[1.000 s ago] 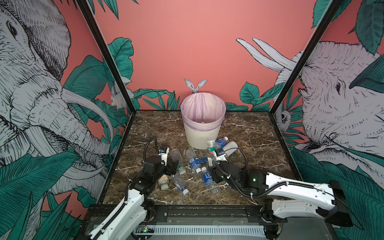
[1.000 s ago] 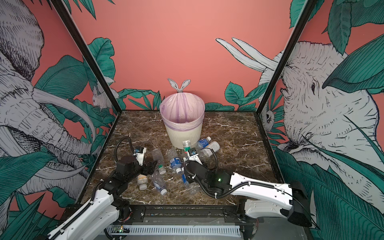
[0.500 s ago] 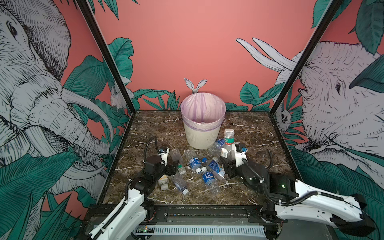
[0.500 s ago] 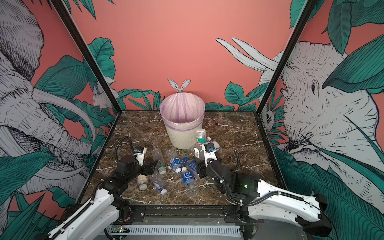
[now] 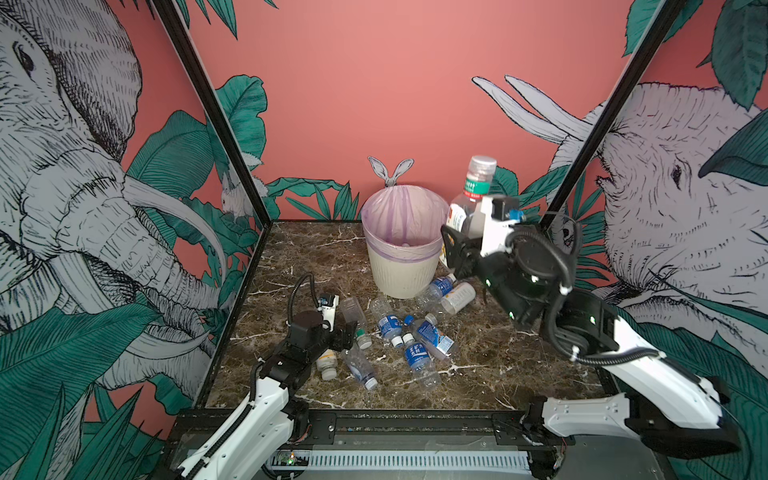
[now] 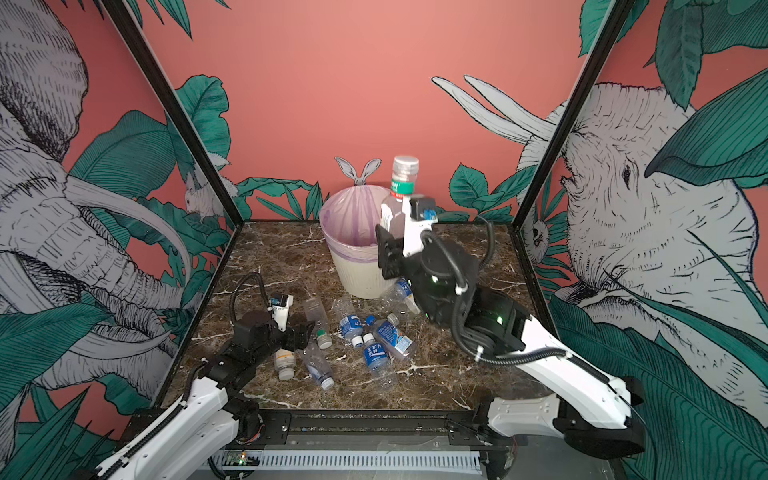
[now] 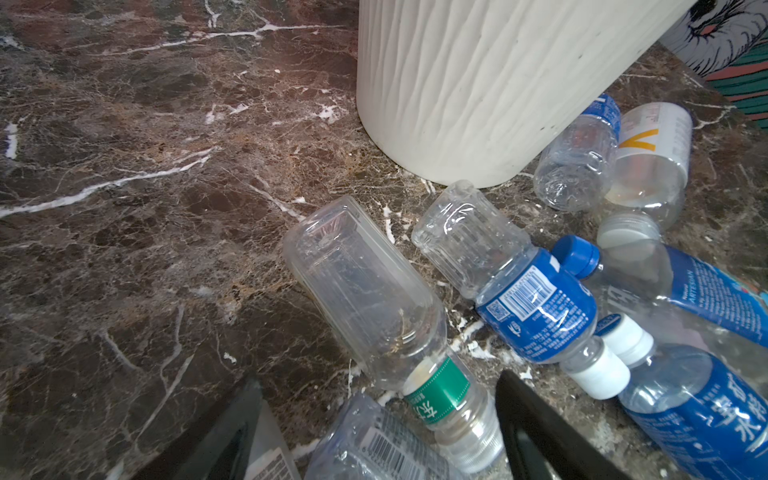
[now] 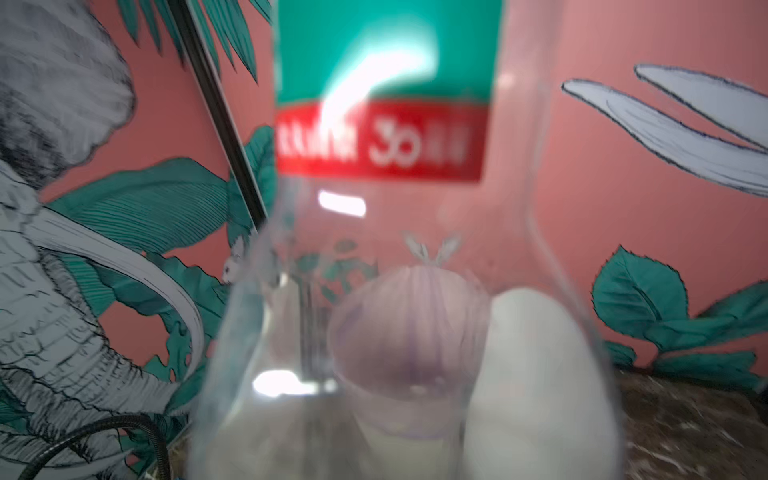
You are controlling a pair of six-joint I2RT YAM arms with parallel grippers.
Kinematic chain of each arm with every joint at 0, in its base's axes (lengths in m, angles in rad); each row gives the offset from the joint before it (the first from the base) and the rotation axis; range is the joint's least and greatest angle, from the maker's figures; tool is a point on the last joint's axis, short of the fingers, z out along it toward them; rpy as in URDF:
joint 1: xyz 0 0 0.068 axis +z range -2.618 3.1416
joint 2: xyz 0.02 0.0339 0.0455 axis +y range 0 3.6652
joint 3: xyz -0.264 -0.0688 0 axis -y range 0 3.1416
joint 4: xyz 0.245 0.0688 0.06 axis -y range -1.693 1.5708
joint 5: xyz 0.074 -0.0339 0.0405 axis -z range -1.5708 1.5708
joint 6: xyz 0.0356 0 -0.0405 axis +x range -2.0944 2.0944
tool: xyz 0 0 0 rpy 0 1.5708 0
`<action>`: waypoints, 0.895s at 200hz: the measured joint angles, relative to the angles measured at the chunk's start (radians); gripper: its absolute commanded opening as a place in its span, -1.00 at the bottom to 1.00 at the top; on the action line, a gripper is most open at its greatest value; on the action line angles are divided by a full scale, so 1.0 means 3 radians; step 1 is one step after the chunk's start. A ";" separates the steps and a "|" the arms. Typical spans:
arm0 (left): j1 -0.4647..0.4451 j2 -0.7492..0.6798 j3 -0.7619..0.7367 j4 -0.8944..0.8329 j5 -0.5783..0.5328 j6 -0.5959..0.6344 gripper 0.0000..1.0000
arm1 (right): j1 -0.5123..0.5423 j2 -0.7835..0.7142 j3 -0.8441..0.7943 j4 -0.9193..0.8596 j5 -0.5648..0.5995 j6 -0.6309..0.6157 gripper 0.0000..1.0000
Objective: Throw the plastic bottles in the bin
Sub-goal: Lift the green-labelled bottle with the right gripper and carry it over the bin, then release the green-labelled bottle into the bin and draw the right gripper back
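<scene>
Bottle (image 5: 478, 183) held high by the right arm (image 5: 623, 345), cap up and leaning a little; clear plastic, green-and-red band below a grey cap. Right jaws clamped around its lower body. It hangs near the right side of the bin's rim, above rim height in both top views. In the right wrist view the bin (image 8: 411, 332) shows blurred through the clear plastic, ahead of the bottle and lower. Bin (image 5: 399, 274) stands upright at the back of the tabletop (image 5: 498, 353), cream, ribbed, with a lilac bag (image 5: 399, 208) folded over its rim. Two bottles (image 5: 451, 291) lie against its base on the right. Loose heap of bottles (image 5: 415, 336) lies in front of it, most with blue labels, all on their sides. Left arm (image 5: 266, 399) is low at the heap's left edge, left jaws spread wide and gripping nothing. In the left wrist view the neck of a clear bottle with a green band (image 7: 365, 291) lies between them.
</scene>
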 measured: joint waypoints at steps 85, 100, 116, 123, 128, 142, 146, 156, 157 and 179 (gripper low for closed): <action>0.0000 -0.0039 0.0000 -0.0003 -0.0120 -0.0038 0.91 | -0.0983 0.2780 0.3259 -0.1329 -0.0515 0.0023 0.98; 0.0000 -0.0058 0.0001 -0.0003 -0.0175 -0.0047 0.95 | -0.0977 0.2569 0.2861 -0.1326 -0.0561 0.0024 0.98; 0.0000 -0.0069 0.0001 -0.0006 -0.0211 -0.0057 0.99 | -0.0961 0.2204 0.2360 -0.1319 -0.0618 0.0029 0.98; 0.0000 -0.0071 0.0001 -0.0006 -0.0223 -0.0062 0.99 | -0.0959 0.2049 0.2205 -0.1325 -0.0626 0.0037 0.97; 0.0000 -0.0071 0.0001 -0.0008 -0.0229 -0.0064 0.99 | -0.0956 0.1949 0.2116 -0.1325 -0.0627 0.0046 0.97; -0.0001 -0.0071 0.0001 -0.0015 -0.0256 -0.0067 0.99 | -0.0946 0.1640 0.1839 -0.1296 -0.0614 0.0089 0.97; 0.0000 -0.0070 0.0003 -0.0023 -0.0264 -0.0070 0.99 | -0.0945 0.1550 0.1748 -0.1286 -0.0609 0.0103 0.98; 0.0000 -0.0070 0.0010 -0.0042 -0.0286 -0.0075 0.99 | -0.0945 0.1343 0.1531 -0.1264 -0.0584 0.0145 0.97; 0.0000 -0.0069 0.0010 -0.0045 -0.0289 -0.0076 0.99 | -0.0945 0.1324 0.1509 -0.1259 -0.0579 0.0151 0.98; 0.0000 -0.0037 0.0042 -0.0086 -0.0341 -0.0111 0.99 | -0.0947 0.0886 0.0916 -0.1221 -0.0496 0.0291 0.97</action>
